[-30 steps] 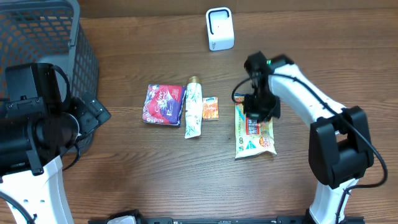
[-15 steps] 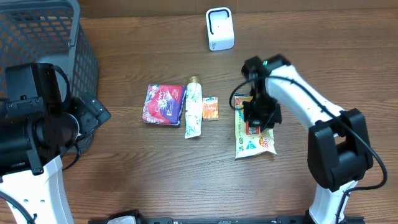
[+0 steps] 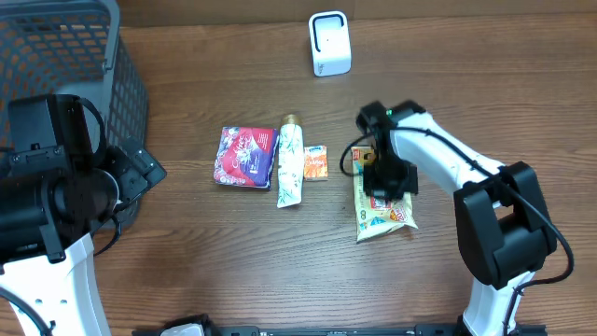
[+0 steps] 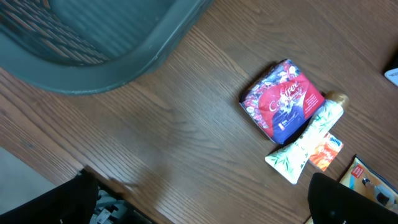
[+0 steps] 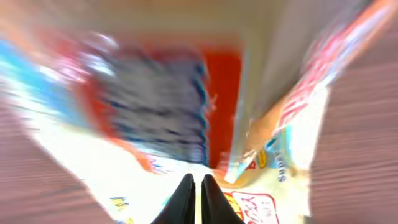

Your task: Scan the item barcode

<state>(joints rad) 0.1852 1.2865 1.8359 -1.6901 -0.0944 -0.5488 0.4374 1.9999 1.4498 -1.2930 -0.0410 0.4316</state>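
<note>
Right pincer (image 3: 385, 177) set on the upper half of the snack packet (image 3: 384, 217), fingers all but together, with a fold of wrapper nipped between them; its wrist view is blurred. Left pincer (image 4: 202, 193) spread wide and empty, beside the grey basket (image 3: 56, 56). The packet lies on the wooden worktop (image 3: 233, 261), well apart from the white scanner (image 3: 328, 44) and right of the orange sachet (image 3: 315, 162), tube (image 3: 291, 163) and red coffee pouch (image 3: 245, 157).

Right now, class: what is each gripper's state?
Left gripper: open, holding nothing.
Right gripper: closed, pinching the white and orange plastic snack packet.
</note>
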